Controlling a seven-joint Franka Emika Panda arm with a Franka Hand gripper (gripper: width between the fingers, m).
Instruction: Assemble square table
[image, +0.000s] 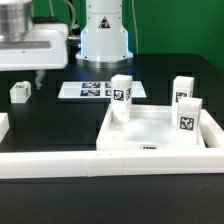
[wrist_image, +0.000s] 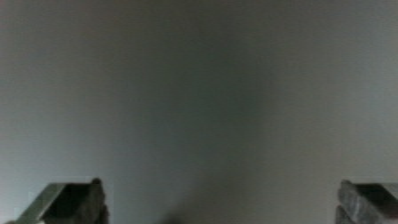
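Exterior view | white square table top (image: 150, 130) | three tagged legs upright

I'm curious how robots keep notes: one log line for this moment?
claw open, empty | three legs upright on square top | fourth leg loose on table, untouched

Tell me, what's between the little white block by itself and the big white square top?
In the exterior view, only bare black table lies between the lone leg and the square top. The marker board sits farther back.
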